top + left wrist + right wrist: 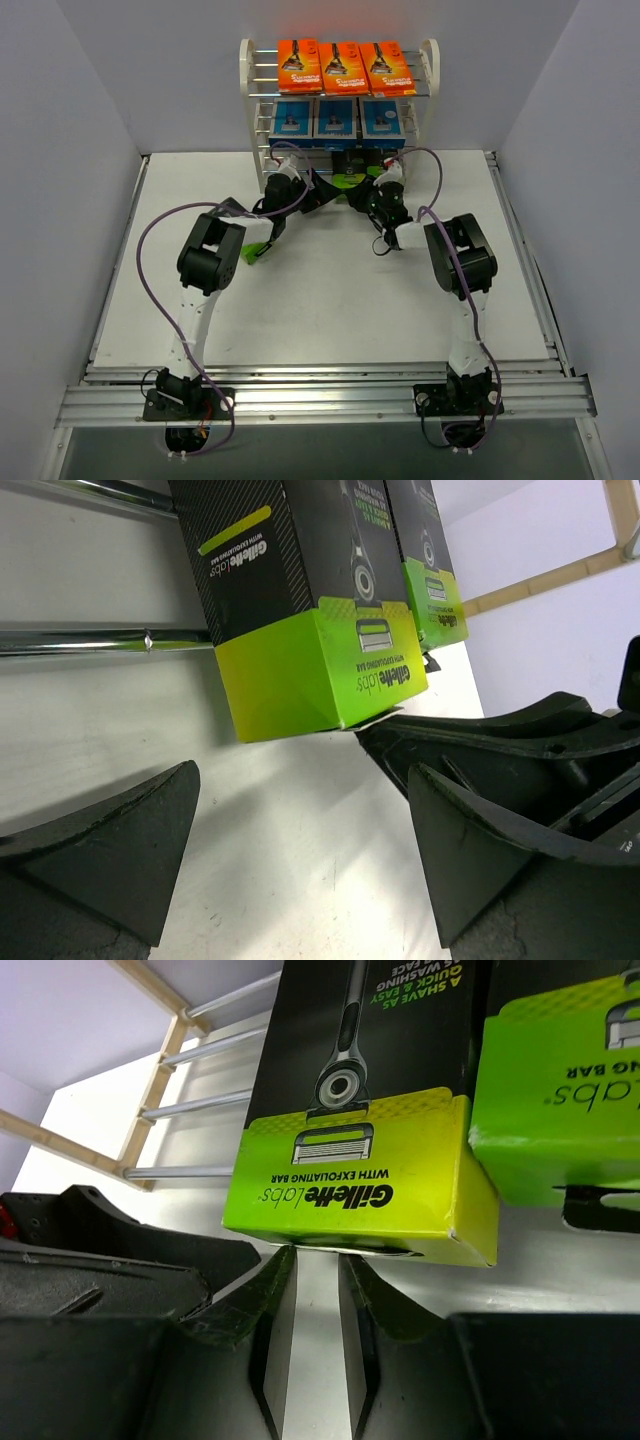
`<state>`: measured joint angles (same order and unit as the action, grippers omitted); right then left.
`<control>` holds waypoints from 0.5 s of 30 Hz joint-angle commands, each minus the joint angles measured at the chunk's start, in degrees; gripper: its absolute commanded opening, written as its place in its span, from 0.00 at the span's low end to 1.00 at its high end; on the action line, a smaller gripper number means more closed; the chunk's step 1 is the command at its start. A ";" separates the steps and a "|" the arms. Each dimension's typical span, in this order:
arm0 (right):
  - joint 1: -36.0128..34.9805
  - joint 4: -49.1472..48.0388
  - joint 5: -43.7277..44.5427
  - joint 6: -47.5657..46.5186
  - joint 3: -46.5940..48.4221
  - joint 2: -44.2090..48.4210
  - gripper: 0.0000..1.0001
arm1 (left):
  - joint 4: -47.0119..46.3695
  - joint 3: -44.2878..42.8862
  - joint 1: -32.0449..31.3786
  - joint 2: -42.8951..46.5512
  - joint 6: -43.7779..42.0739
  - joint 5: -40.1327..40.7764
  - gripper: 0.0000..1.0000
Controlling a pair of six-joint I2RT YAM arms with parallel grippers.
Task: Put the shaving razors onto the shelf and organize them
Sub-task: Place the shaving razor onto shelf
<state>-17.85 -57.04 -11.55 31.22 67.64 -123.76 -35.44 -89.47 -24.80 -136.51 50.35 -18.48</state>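
The shelf point(246, 70) stands at the back of the table. Orange razor packs point(340, 67) fill its top tier and blue packs point(335, 118) the tier below. Black-and-lime razor boxes point(350, 172) sit at the bottom. My right gripper point(317, 1255) has its jaws a narrow gap apart with nothing between them. Its tips are at the lower edge of one lime box point(360, 1160), and a second box point(560, 1090) lies beside it. My left gripper point(303, 770) is wide open and empty above the table, just short of the same box point(300, 630).
Silver shelf rods point(190, 1110) and the side frame point(150, 1110) run close behind the boxes. The two grippers point(318, 190) point(372, 192) crowd together at the foot of the shelf, and a right finger point(480, 735) reaches under the box beside my left jaw.
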 commanded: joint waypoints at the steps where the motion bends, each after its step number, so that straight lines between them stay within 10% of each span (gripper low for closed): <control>1: 0.79 -1.85 1.45 -1.34 3.20 -1.21 0.20 | -4.11 0.35 0.36 3.44 -0.95 -0.68 0.94; 15: 2.03 0.26 -1.10 -4.06 8.30 -4.91 0.26 | -4.99 1.31 0.71 3.79 -0.69 -0.24 0.94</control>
<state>-16.49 -55.37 -12.47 29.02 73.06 -127.50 -36.82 -88.53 -24.60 -136.51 50.37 -18.44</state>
